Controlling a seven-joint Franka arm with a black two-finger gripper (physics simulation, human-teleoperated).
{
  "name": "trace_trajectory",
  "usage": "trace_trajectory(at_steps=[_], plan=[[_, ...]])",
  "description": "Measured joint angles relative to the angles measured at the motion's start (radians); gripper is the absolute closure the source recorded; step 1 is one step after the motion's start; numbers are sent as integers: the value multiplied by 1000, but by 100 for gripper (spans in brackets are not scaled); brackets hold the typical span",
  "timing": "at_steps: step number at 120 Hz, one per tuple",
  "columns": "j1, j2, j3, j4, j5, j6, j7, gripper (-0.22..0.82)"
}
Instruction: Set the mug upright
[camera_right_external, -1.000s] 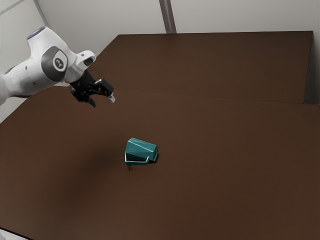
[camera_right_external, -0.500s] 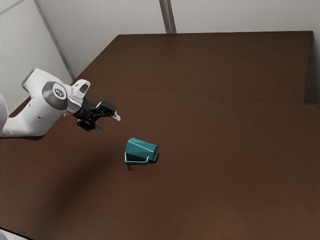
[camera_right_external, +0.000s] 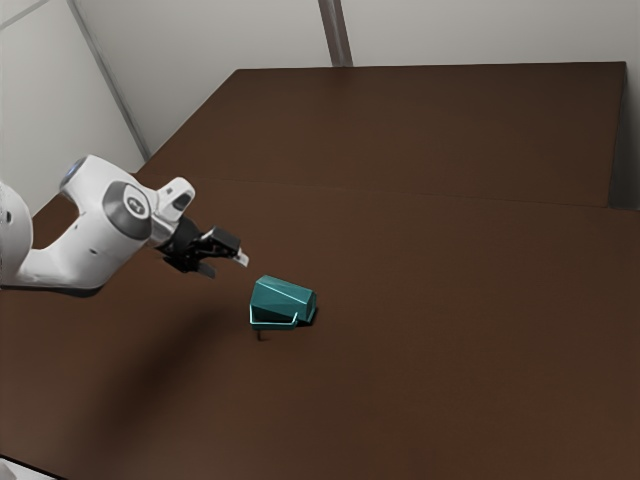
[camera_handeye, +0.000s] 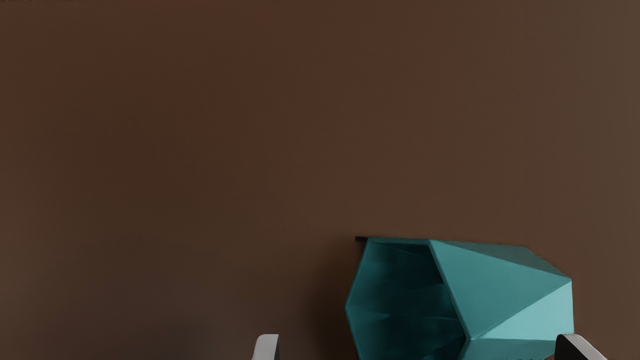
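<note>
While mug (camera_right_external: 283, 298) lies sideways — end effector (camera_right_external: 225, 266) hovers near, open.

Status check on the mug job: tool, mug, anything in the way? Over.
Tool open and empty, apart from the mug. Mug on its side on the table, not yet upright. No obstacle seen between them. Over.

The exterior view's edges are cropping the Franka arm (camera_right_external: 90, 240) and the table (camera_right_external: 450, 350). The mug (camera_right_external: 283, 298) is concealing its own interior there; a dark sliver (camera_right_external: 259, 336) beside it is appearing too small to identify. The wrist view's edge is truncating the mug and both fingers (camera_handeye: 266, 347); one finger is covering part of the mug.
</note>
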Motion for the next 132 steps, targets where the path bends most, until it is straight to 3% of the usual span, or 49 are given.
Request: trace_trajectory(at_steps=[79,132], plan=[[-102,60,-61,-45,-227,100,149,3],[-30,66,-107,-50,-274,109,189,13]])
